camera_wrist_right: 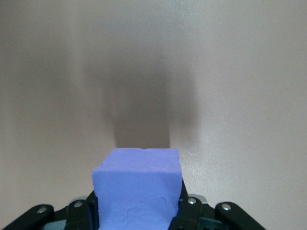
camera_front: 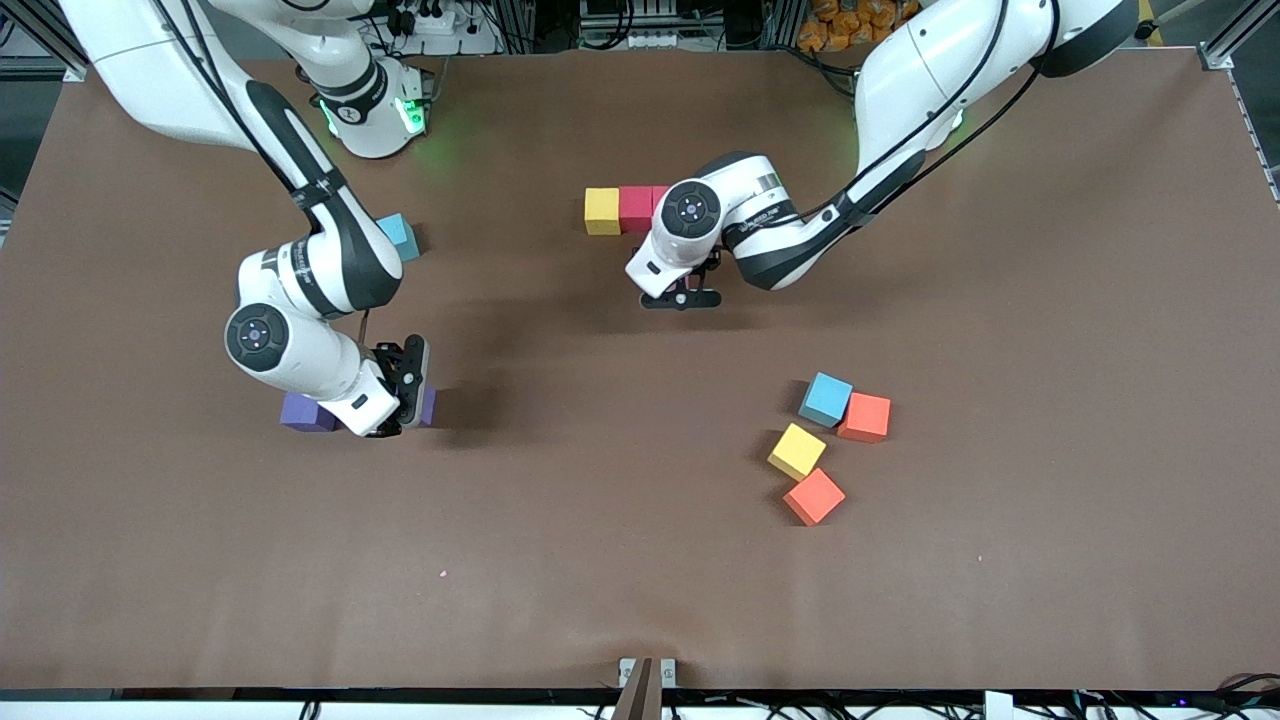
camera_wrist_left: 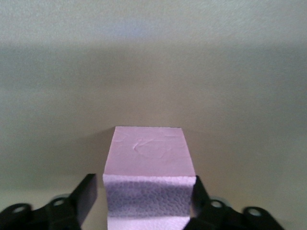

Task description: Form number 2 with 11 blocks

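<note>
Front view shows no readable writing anywhere.

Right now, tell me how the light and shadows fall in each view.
Front view: even overhead light, soft shadows on the table under both arms, green glow by the right arm's base. Left wrist view: the pink block has a lit top and a shaded side. Right wrist view: the purple block throws a tall dark shadow.

Even overhead light, soft arm shadows on the brown table [camera_front: 640, 560], hazy, colour-washed wrist views.
</note>
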Available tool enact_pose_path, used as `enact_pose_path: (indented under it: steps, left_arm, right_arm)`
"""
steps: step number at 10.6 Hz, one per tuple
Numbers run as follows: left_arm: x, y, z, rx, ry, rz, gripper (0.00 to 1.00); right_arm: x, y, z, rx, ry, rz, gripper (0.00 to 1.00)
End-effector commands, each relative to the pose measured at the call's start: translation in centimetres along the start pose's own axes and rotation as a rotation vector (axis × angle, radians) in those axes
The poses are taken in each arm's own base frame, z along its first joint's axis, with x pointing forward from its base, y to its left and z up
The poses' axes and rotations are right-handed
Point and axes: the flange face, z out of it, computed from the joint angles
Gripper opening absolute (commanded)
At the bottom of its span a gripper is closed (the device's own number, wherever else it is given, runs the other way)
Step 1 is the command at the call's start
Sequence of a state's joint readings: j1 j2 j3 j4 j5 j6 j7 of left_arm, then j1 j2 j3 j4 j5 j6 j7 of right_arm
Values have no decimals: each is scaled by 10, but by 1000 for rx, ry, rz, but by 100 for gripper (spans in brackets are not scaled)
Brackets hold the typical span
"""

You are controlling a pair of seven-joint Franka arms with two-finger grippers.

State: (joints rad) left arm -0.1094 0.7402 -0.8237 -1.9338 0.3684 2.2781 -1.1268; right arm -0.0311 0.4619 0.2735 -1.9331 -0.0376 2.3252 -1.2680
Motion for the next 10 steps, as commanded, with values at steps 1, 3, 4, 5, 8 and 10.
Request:
enact_pose_path:
  steps: [1,3,4,5,8,10]
  left_arm:
    - [0,2,-3,-8,-6,-25,100]
    - [2,6,-11,-22,0,-32,100]
    - [5,8,-18,-37,-1,-48,100]
    - [5,10,-23,-46,-1,-56,100]
    - [16,2,-43,-7,1,-84,100]
    - [32,-11,-60,-9,15,-118,100]
  right_arm:
    - [0,-4,-5,8,10,10,35]
    - [2,-4,-8,6,9,10,35]
    - [0,-4,-15,-1,6,5,35]
    - [-3,-6,-24,8,-3,11,35]
    - [2,-10,-32,11,-10,5,35]
    - [0,-10,-29,15,-12,8,35]
